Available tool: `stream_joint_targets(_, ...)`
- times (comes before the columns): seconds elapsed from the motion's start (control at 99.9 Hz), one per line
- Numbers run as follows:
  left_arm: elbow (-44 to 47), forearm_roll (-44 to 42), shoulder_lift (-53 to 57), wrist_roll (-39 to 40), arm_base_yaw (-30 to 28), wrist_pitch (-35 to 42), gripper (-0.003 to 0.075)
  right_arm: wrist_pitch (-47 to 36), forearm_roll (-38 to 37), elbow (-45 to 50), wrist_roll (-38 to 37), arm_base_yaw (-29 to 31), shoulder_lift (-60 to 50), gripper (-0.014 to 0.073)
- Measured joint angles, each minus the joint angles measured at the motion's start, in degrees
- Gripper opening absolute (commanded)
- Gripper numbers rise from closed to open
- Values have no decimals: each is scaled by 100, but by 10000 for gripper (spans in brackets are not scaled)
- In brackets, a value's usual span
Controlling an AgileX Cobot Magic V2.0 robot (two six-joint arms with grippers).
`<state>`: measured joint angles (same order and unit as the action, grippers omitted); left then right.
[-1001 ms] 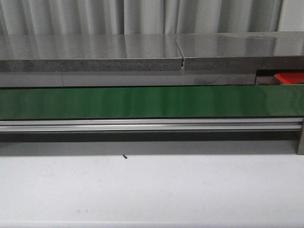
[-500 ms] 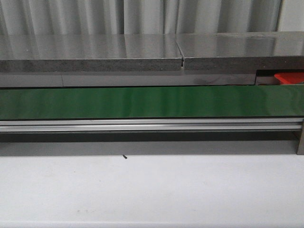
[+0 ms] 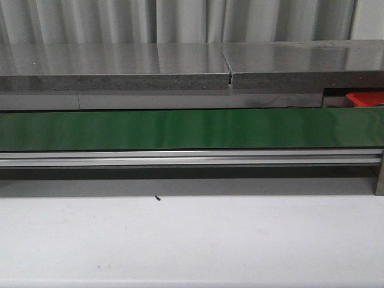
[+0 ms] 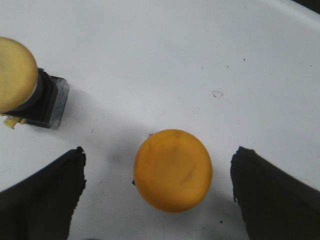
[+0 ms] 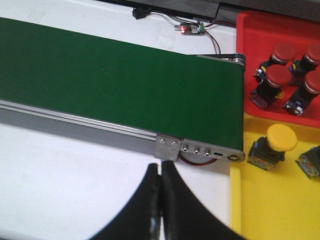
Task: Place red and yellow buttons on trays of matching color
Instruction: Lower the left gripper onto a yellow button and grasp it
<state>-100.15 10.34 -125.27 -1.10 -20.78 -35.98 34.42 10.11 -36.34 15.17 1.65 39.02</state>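
In the left wrist view my left gripper [image 4: 158,156] is open, its black fingers [image 4: 47,195] on either side of a yellow button [image 4: 173,170] that stands cap-up on the white surface. A second yellow button [image 4: 20,80] stands cap-up close by. In the right wrist view my right gripper [image 5: 160,169] is shut and empty above the white table by the belt's end. The red tray [image 5: 260,30] holds several red buttons [image 5: 278,76]. The yellow tray [image 5: 270,200] next to it holds a yellow button [image 5: 281,138]. A corner of the red tray [image 3: 365,98] shows in the front view.
The long green belt [image 3: 180,129] runs across the table, with its metal rail [image 3: 180,158] in front; it also shows in the right wrist view [image 5: 115,75]. A small circuit board with wires [image 5: 192,28] lies behind the belt's end. Another button's base [image 5: 310,162] sits at the yellow tray's edge.
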Motion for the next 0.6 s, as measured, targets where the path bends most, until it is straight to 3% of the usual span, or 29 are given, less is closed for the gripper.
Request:
stream_joint_targets(0.27, -200, 135, -143, -23, 0, 33, 552, 0, 0, 0, 0, 0, 0, -67)
stream_joint_targets(0.6, -209, 133, -143, -22, 0, -58, 243, 0, 0, 0, 0, 0, 0, -67)
